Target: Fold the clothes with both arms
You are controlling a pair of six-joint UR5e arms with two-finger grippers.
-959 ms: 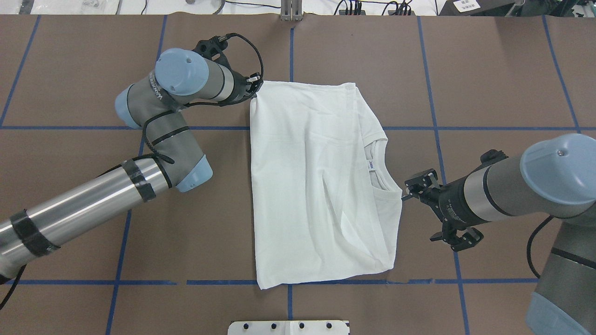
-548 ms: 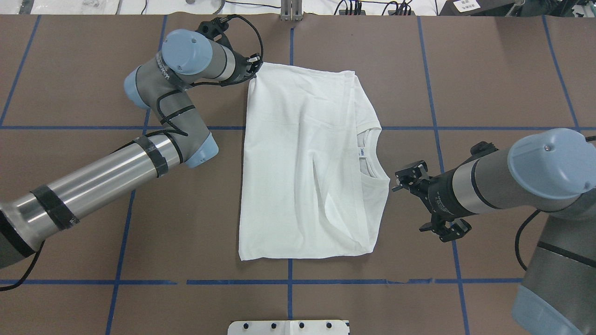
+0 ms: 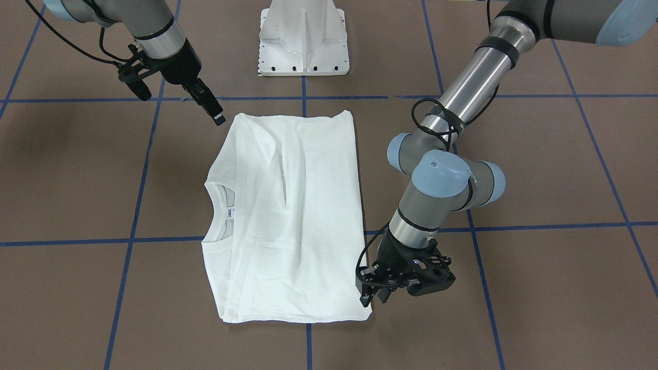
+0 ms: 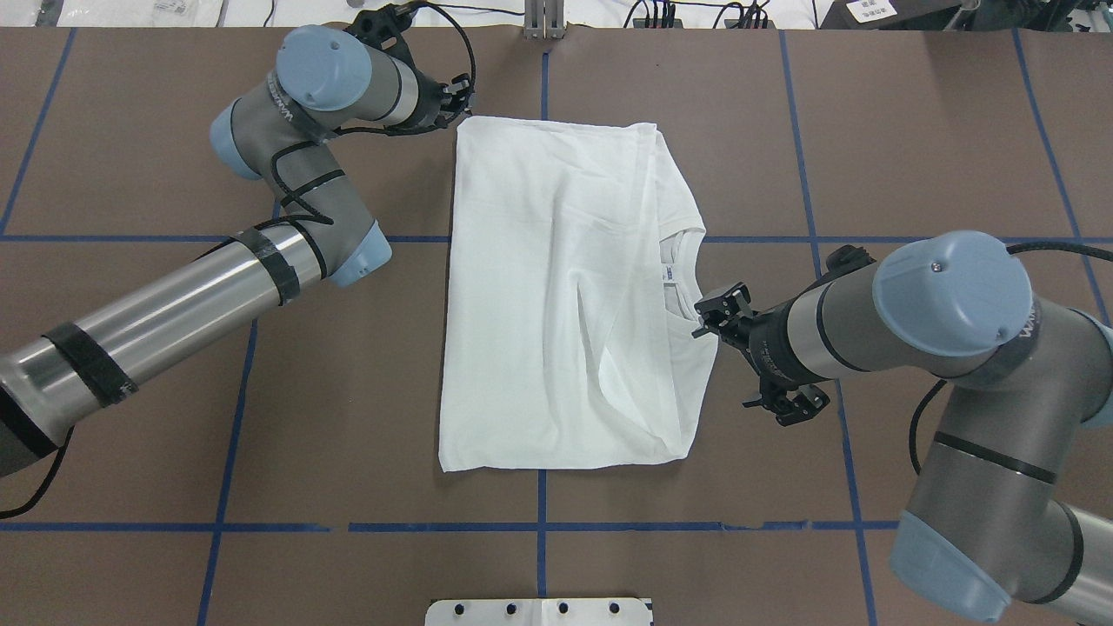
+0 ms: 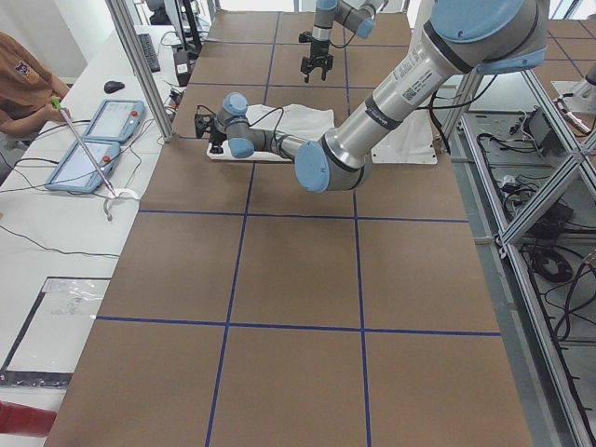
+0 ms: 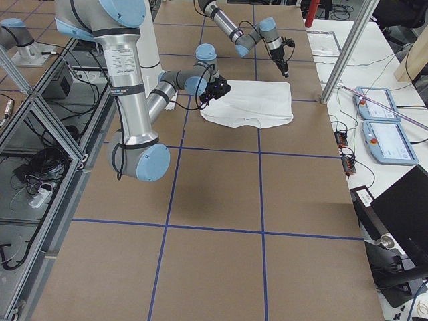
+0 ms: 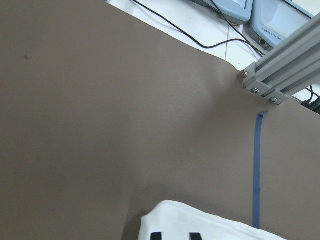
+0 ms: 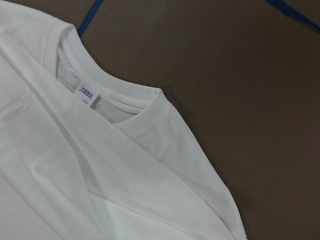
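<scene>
The white long-sleeved T-shirt (image 4: 565,287) lies folded and flat on the brown table, also seen from the front (image 3: 288,216). Its ribbed collar (image 8: 135,100) and neck tag (image 8: 87,92) face my right arm. The black text does not show. My left gripper (image 4: 458,94) hovers just off the shirt's far left corner. Its fingertips (image 7: 156,235) stand slightly apart over that corner, holding nothing; the front view shows it too (image 3: 374,298). My right gripper (image 4: 703,326) is raised over the shirt's right edge near the shoulder, free of the fabric (image 3: 218,119); it looks open.
The white pedestal base (image 3: 303,41) stands at the near table edge. An aluminium frame post (image 7: 280,70) stands at the far edge behind the left gripper. Blue tape lines (image 4: 539,526) grid the table. Tablets (image 5: 93,140) lie on the side bench.
The left arm dragged the shirt away from the robot and slightly left. The left gripper has come off the far left corner. The right gripper has stayed open near the shoulder edge.
</scene>
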